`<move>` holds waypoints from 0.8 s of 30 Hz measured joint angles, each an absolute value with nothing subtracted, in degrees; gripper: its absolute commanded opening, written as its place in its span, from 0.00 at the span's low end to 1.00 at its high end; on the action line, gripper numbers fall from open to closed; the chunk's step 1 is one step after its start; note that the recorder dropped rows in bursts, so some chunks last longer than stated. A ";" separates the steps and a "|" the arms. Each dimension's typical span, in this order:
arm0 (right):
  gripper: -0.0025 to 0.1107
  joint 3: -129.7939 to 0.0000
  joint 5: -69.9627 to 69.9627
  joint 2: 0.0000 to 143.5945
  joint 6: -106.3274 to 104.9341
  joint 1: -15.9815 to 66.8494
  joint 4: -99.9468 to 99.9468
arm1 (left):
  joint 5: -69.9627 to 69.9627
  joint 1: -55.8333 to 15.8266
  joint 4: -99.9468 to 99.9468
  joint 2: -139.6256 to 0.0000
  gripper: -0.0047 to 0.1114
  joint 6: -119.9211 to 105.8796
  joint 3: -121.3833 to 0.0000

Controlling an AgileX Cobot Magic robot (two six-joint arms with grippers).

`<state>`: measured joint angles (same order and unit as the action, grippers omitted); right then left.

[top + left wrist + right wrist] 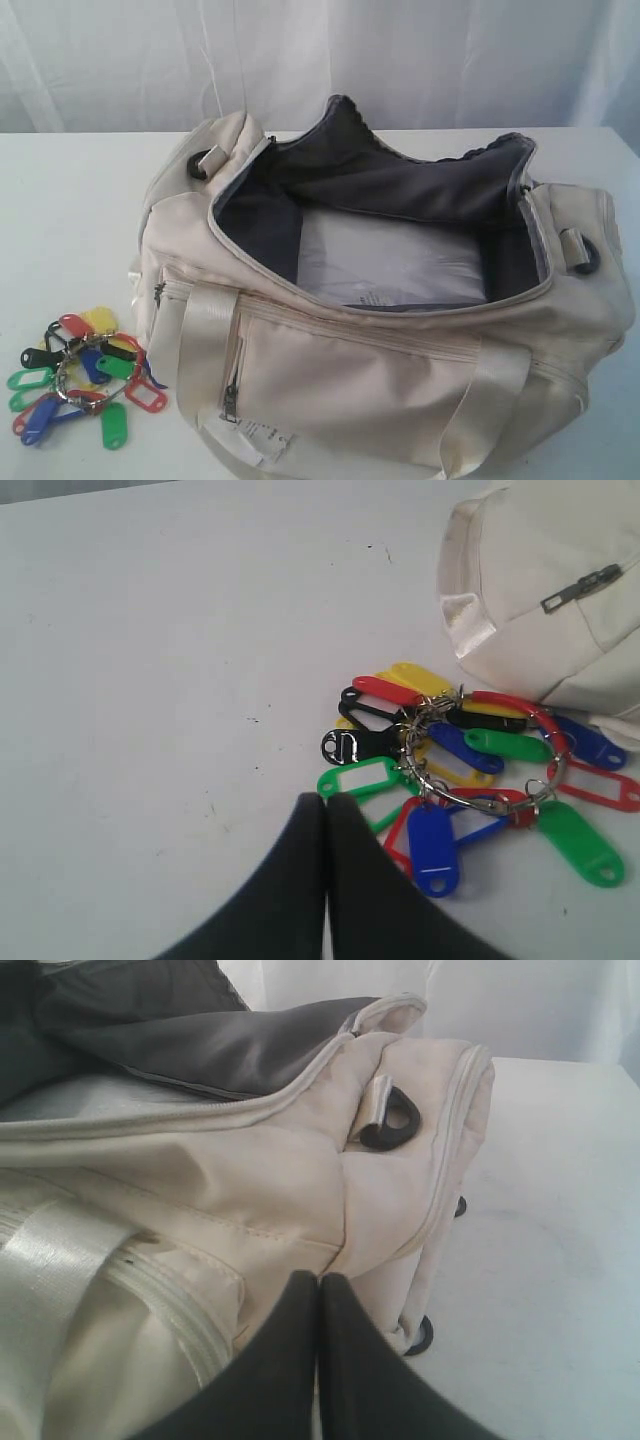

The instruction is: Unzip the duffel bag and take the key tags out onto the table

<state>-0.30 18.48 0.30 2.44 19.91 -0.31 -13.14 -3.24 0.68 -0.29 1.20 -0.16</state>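
While the duffel bag (pixel 400 380) lies unzipped on the table (pixel 70 220), dark grey lining (pixel 400 190) exposed, the key tags (pixel 85 375) rest on the tabletop just beside its end. The left gripper (pixel 325 800), jaws pressed together and empty, is near the tags; the right gripper (pixel 318 1280), likewise closed, is by the bag's other end.

Backdrop: white sheer curtain (pixel 450 60), hanging in soft vertical folds across the full width behind, brightly lit. Furniture: one plain white tabletop (pixel 70 200), matte, a few faint dark specks. Light: even, diffuse, soft shadows.
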 measured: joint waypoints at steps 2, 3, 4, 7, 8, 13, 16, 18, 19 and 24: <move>0.02 -0.30 18.48 0.30 2.44 19.91 -0.31 | -13.14 -3.24 0.68 -0.29 0.04 1.20 -0.16; 0.02 -0.30 18.48 0.30 2.44 19.91 -0.31 | -13.14 -3.24 0.68 -0.29 0.04 1.20 -0.16; 0.02 -0.30 18.48 0.30 2.54 19.91 -0.31 | -13.14 -3.24 0.68 -0.29 0.04 1.20 -0.16; 0.02 -0.30 18.48 0.30 2.54 19.91 -0.31 | -13.14 -3.24 0.68 -0.29 0.04 1.20 -0.16; 0.02 -0.30 18.48 0.30 2.54 19.91 -0.31 | -13.14 -3.24 0.68 -0.29 0.04 1.20 -0.16; 0.02 -0.30 18.48 0.30 2.54 19.91 -0.31 | -13.14 -3.24 0.68 -0.29 0.04 1.20 -0.16; 0.02 -0.30 18.48 0.30 2.54 19.91 -0.31 | -13.14 -3.24 0.68 -0.29 0.04 1.20 -0.16; 0.02 -0.30 18.48 0.30 2.54 19.91 -0.31 | -13.14 -3.11 0.68 -0.29 0.04 1.20 -0.16; 0.02 -0.30 18.48 0.30 2.54 19.91 -0.31 | -13.14 -2.73 0.68 -0.29 0.04 1.20 -0.16; 0.02 -0.30 18.48 0.30 2.54 19.91 -0.31 | -13.14 -2.12 0.68 -0.29 0.04 1.20 -0.16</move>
<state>-0.30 18.48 0.30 2.54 19.91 -0.31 -13.14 -2.12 0.68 -0.29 1.20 -0.16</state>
